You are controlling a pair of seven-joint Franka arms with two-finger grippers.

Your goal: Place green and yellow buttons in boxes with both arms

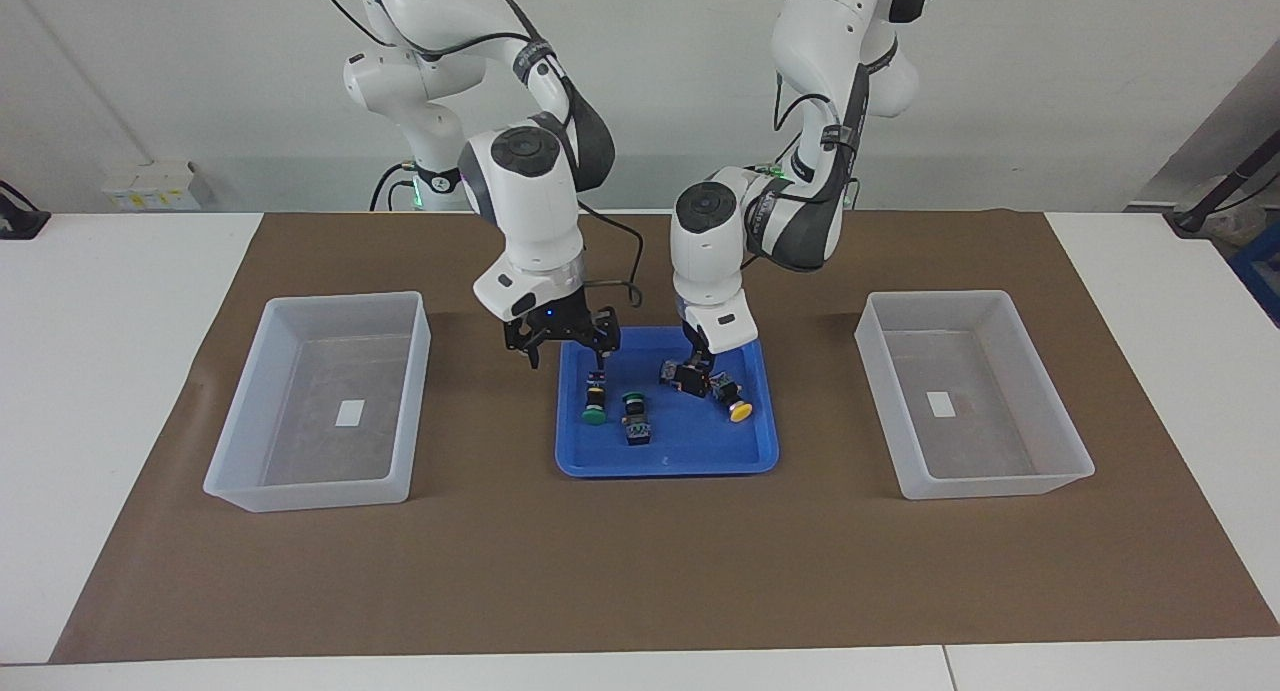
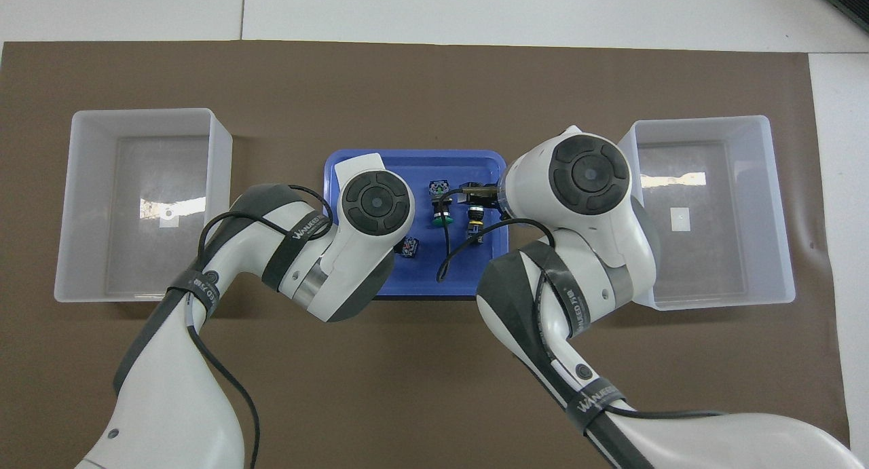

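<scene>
Two green buttons (image 1: 594, 414) (image 1: 635, 411) lie in the blue tray (image 1: 700, 453), toward the right arm's end. Only one shows as a green button (image 2: 442, 216) in the overhead view. A yellow button (image 1: 739, 409) lies toward the left arm's end. My left gripper (image 1: 697, 369) is open and low in the tray. It stands at a second black-bodied button (image 1: 674, 375) whose cap is hidden. My right gripper (image 1: 565, 355) hangs open over the tray's corner, just above one green button. Both boxes (image 1: 300, 451) (image 1: 985, 451) stand empty.
The tray sits mid-table on a brown mat (image 1: 640, 561), with one box at each end. In the overhead view the left arm's wrist (image 2: 377, 201) covers part of the tray, and only a black button body (image 2: 408, 246) shows beside it.
</scene>
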